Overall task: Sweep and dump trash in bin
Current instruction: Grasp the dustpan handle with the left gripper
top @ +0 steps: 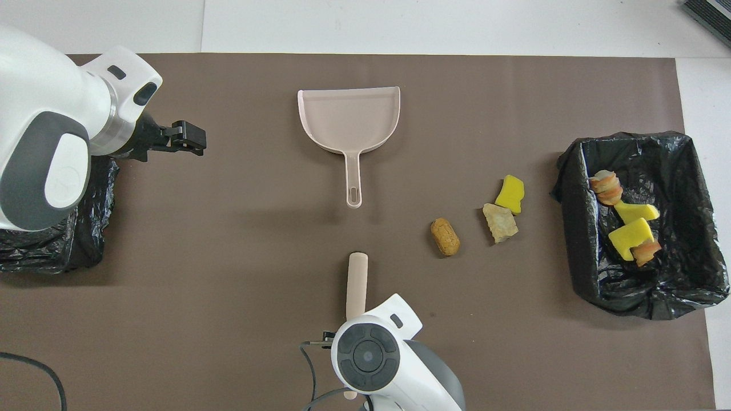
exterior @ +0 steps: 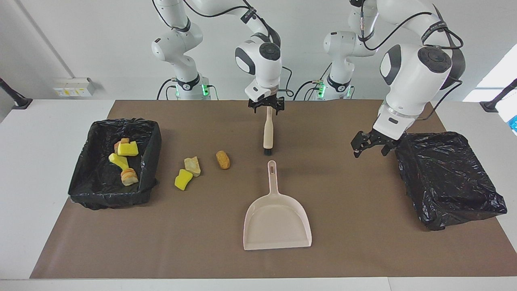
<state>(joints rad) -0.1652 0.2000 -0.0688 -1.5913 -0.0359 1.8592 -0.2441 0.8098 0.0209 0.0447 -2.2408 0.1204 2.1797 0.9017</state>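
Observation:
Three trash pieces lie on the brown mat: an orange-brown lump (exterior: 222, 159) (top: 445, 237), a beige chunk (exterior: 192, 165) (top: 500, 222) and a yellow sponge piece (exterior: 183, 179) (top: 509, 194). Several more sit in the black-lined bin (exterior: 80, 178) (top: 571, 228) at the right arm's end. A beige brush (exterior: 268, 133) (top: 357, 279) lies mid-table. My right gripper (exterior: 266, 106) is open and hovers above the end of its handle nearest the robots. In the overhead view the wrist hides those fingers. A pink dustpan (exterior: 276, 218) (top: 348, 117) lies farther out. My left gripper (exterior: 369, 145) (top: 188, 137) hangs open and holds nothing.
A second black-lined bin (exterior: 448, 178) (top: 51, 245) stands at the left arm's end, right beside the left gripper. The brown mat (exterior: 363, 250) covers most of the white table. The dustpan's handle points toward the brush.

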